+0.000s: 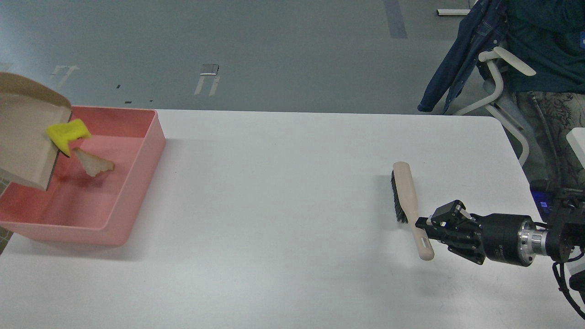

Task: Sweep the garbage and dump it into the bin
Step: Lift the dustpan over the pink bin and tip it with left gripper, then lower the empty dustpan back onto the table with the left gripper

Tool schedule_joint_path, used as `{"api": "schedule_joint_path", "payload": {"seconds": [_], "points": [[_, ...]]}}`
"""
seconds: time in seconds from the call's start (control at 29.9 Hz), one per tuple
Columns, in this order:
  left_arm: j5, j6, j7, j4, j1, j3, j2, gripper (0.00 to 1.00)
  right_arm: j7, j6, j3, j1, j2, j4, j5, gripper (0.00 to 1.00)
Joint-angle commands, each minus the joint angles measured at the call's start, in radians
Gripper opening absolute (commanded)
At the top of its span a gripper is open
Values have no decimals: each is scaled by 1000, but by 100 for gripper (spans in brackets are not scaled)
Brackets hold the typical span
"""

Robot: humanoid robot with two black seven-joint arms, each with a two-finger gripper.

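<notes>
The beige dustpan (25, 132) hangs tilted steeply over the left part of the pink bin (137, 183), with its mouth pointing down into the bin. The yellow sponge chunk (67, 132) is sliding off the dustpan's lip. The bread slice (93, 164) is below the sponge, inside the bin's outline. The dustpan's handle and my left gripper are out of view past the left edge. My right gripper (424, 225) is shut on the handle of a beige brush (404, 187) with black bristles, low over the table at the right.
The white table (274, 205) spans the view, and the bin sits at its far left corner. A white chair with a blue jacket (461, 59) and a seated person (544, 55) are beyond the table's right rear corner.
</notes>
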Motion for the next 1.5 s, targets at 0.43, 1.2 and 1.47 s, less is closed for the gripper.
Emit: {"api": "schedule_joint_path", "payload": {"seconds": [0.43, 1.2, 1.47], "points": [[-40, -57, 0, -2, -279, 0, 10, 0, 1, 2, 13, 3, 11, 0, -50, 0], [-284, 102, 179, -235, -321, 94, -453, 0, 4, 3, 39, 3, -29, 0, -120, 0], [-282, 189, 179, -387, -140, 115, -518, 0, 27, 11, 56, 3, -60, 4, -121, 0]]}}
